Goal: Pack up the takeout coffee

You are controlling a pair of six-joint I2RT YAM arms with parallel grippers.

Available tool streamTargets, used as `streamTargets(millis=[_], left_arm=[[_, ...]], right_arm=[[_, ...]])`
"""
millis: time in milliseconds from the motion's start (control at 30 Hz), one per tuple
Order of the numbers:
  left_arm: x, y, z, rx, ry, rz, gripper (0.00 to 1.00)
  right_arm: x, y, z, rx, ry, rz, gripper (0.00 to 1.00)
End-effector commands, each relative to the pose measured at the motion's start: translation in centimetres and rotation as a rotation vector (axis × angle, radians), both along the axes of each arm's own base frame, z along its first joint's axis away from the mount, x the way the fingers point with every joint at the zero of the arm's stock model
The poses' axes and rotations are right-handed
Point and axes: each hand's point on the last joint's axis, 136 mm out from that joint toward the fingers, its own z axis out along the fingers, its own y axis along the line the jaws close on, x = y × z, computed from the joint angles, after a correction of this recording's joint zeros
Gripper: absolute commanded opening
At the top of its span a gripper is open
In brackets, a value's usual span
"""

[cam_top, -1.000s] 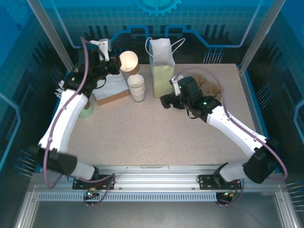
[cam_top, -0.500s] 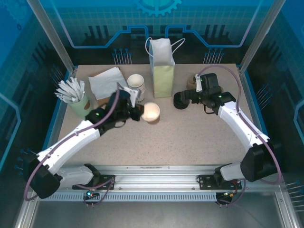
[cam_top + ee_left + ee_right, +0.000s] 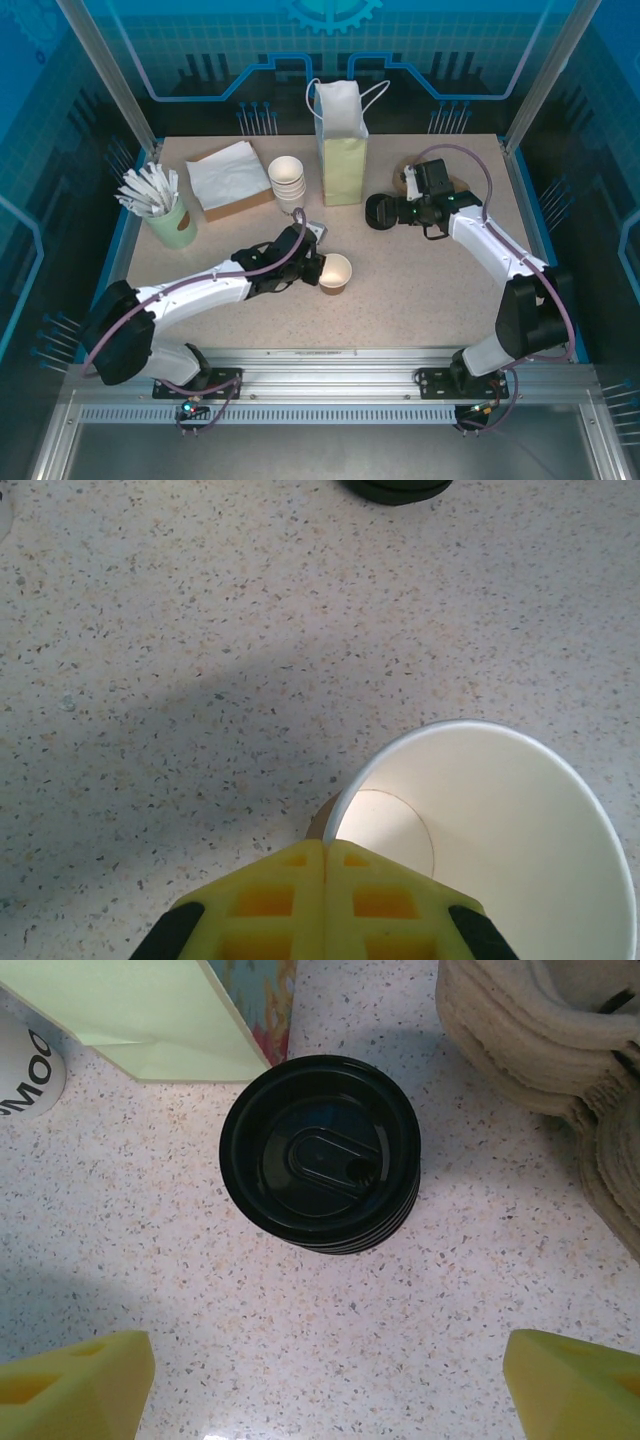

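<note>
The takeout coffee's cup (image 3: 336, 272), brownish outside and white inside, has no lid and sits low over the table's front middle. My left gripper (image 3: 315, 268) is shut on its near rim. In the left wrist view the yellow fingers (image 3: 385, 900) pinch the rim of the cup (image 3: 480, 830), one inside and one outside. My right gripper (image 3: 397, 212) stands open over a stack of black lids (image 3: 382, 211) beside the bag. In the right wrist view the lids (image 3: 320, 1152) lie ahead of the right gripper (image 3: 325, 1380), untouched.
A pale green paper bag (image 3: 340, 155) stands upright at the back centre. A stack of white cups (image 3: 287, 178) and napkins (image 3: 228, 175) lie to its left, and a green holder of stirrers (image 3: 165, 215) at far left. Beige cardboard pieces (image 3: 560, 1070) lie right of the lids.
My left arm carried the cup from the back left down to the front middle of the table. My right gripper swung to the right, over the black lids.
</note>
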Motion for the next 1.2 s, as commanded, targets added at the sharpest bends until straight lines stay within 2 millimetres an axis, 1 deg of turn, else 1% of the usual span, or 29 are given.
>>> streamTargets(millis=[0, 200, 300, 367, 467, 567, 667, 800, 933, 1033, 1167], left_arm=[[0.4, -0.1, -0.9, 0.023, -0.024, 0.007, 0.06], [0.3, -0.3, -1.6, 0.026, -0.018, 0.002, 0.12], [0.4, -0.1, -1.3, 0.034, -0.027, 0.004, 0.21], [0.4, -0.2, -0.2, 0.019, -0.044, 0.005, 0.32], [0.6, -0.1, 2.1, -0.015, -0.085, 0.016, 0.45], [0.9, 0.3, 4.5, -0.045, -0.140, 0.035, 0.51], [1.2, 0.4, 6.2, -0.066, -0.177, 0.047, 0.53], [1.1, 0.1, 7.0, -0.085, -0.177, 0.042, 0.54], [1.1, 0.0, 7.0, -0.086, -0.172, 0.036, 0.54], [1.2, 0.1, 6.6, -0.073, -0.170, 0.034, 0.54], [1.1, 0.0, 6.2, -0.065, -0.157, 0.032, 0.54]], right_arm=[[-0.3, 0.1, -0.7, 0.023, 0.022, -0.006, 0.92], [-0.2, -0.1, -1.0, 0.015, 0.025, -0.014, 0.92], [0.2, -0.1, -1.1, 0.007, 0.023, -0.019, 0.91], [0.7, -0.4, -1.2, -0.009, 0.024, -0.032, 0.89], [1.8, -0.8, -1.7, -0.038, 0.034, -0.052, 0.84], [3.0, -0.8, -2.8, -0.054, 0.065, -0.060, 0.74], [4.4, -1.2, -4.0, -0.102, 0.093, -0.074, 0.63], [5.8, -1.5, -5.1, -0.152, 0.116, -0.077, 0.54], [6.8, -1.9, -6.0, -0.198, 0.136, -0.074, 0.44], [7.3, -1.8, -6.7, -0.211, 0.154, -0.062, 0.38], [7.5, -1.9, -7.3, -0.225, 0.165, -0.059, 0.33]])
